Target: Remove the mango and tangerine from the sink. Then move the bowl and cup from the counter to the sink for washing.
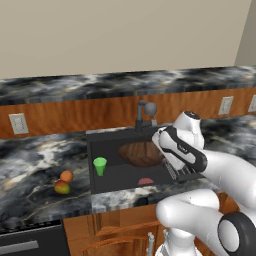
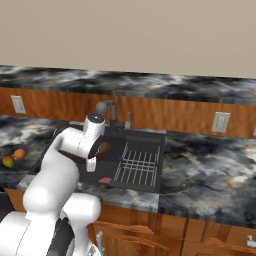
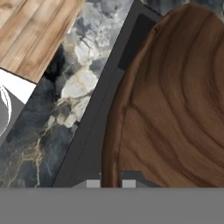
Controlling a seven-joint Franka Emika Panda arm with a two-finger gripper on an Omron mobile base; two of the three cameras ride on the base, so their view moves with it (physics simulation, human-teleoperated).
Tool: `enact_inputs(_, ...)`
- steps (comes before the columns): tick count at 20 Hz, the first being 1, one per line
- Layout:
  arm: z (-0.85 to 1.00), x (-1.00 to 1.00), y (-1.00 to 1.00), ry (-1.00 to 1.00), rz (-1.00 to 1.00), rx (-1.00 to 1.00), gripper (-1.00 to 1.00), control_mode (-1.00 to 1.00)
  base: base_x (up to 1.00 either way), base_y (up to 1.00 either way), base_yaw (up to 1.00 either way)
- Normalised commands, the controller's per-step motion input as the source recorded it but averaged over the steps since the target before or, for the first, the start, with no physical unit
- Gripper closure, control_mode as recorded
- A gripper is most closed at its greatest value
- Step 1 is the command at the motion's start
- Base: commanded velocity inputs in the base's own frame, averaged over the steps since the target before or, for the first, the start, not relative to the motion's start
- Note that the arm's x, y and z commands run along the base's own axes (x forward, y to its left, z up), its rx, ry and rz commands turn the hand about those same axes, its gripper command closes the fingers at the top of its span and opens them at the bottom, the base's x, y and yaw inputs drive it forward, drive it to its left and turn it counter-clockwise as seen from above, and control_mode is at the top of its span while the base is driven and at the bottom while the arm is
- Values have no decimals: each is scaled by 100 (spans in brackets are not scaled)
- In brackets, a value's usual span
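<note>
Dark marbled stone formed the counter [image 1: 30, 160], backed by a wood-panelled splash strip with white wall outlets and a plain beige wall above. Set into it near the middle of the left base view was the large black rectangular sink [image 1: 107, 139], with its dark faucet [image 1: 145, 114] rising at the back edge. Inside the basin the wide brown wooden bowl [image 1: 140, 152] hung tilted near the centre, its grain clearly visible. In the hand view the bowl's rim [image 3: 114, 131] ran up from between the fingertips of the claw [image 3: 110, 183], which was clenched on that rim, with the sink's dark edge and the marbled stone to the left of the frame. The small bright green tapered cup [image 1: 100, 165] stood upright in the sink's left part, apart from the bowl. A small flat red item [image 1: 146, 181] lay on the sink floor toward the front edge. On the counter at the lower left of the left base view lay the round orange tangerine [image 1: 66, 175] and, just beside it and nearer the front, the red and yellow-green mottled mango [image 1: 61, 187]. In the right base view a wire rack [image 2: 138, 164] filled the sink's right side, and wooden cabinet fronts [image 2: 150, 235] ran below the counter.
</note>
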Motion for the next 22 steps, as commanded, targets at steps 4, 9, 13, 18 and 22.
enact_inputs(4,-4,8,5,2,0,0,100,-100,0,0,0)
enact_inputs(9,-4,10,3,6,0,0,100,-100,0,0,0)
enact_inputs(13,-2,11,0,6,0,0,100,-100,0,0,0)
enact_inputs(18,-5,13,0,4,0,0,100,-100,0,0,0)
enact_inputs(22,-4,13,0,2,0,0,100,-100,0,0,0)
